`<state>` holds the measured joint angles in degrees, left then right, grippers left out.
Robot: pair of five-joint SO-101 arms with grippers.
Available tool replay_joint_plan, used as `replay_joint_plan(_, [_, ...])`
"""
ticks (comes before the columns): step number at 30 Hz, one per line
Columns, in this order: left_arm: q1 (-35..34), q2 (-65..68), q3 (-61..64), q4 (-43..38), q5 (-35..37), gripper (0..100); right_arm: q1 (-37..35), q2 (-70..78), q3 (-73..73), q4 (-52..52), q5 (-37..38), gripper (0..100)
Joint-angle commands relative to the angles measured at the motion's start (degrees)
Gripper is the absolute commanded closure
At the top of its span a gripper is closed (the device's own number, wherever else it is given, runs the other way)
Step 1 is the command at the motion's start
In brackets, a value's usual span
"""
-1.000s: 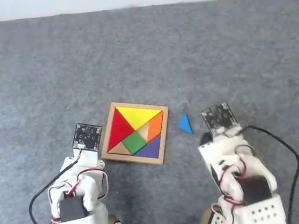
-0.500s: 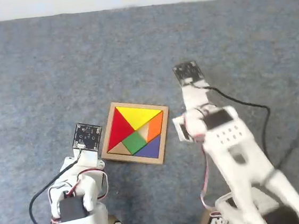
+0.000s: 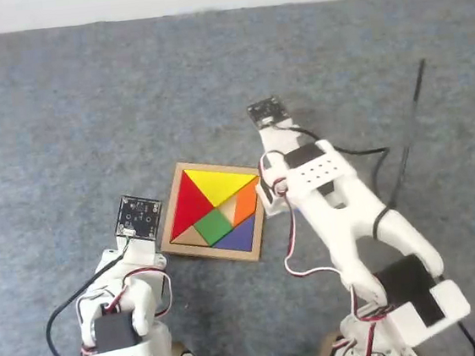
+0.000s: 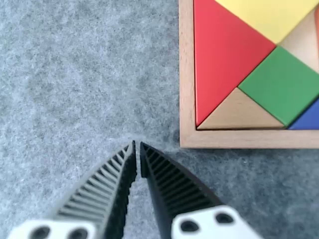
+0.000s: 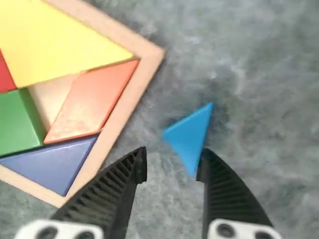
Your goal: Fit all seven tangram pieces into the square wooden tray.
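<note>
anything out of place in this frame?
Yes: the small blue triangle lies on the carpet outside the wooden tray, between the right gripper's open fingers. The bare triangular slot beside the orange piece is unfilled.

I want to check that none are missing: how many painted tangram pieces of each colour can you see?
red piece: 1
yellow piece: 1
green piece: 1
orange piece: 1
dark blue piece: 1
light blue piece: 1
Total: 6
</note>
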<state>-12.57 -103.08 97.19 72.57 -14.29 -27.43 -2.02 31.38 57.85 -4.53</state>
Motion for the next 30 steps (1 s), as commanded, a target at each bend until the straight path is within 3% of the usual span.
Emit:
replay_joint_plan(1, [0.0, -1.14, -0.75, 0.18, -0.26, 99, -1.01, -0.13, -3.25, 0.04, 0.88, 75.1])
replay_joint_plan(6, [0.0, -1.14, -0.75, 0.18, -0.26, 99, -1.01, 0.31, -2.9, 0.31, 0.79, 68.9])
replay_joint_plan(17, [0.0, -1.14, -0.75, 0.18, -0.35, 99, -1.1, 8.13, -3.25, -5.49, 0.88, 75.1])
replay_joint_plan(22, [0.0, -1.14, -0.75, 0.18, -0.35, 99, -1.01, 7.43, -3.25, -5.76, 0.88, 80.9])
replay_joint_plan(30, [0.0, -1.14, -0.75, 0.18, -0.35, 99, -0.92, 5.23, -3.34, -7.08, 0.97, 81.6])
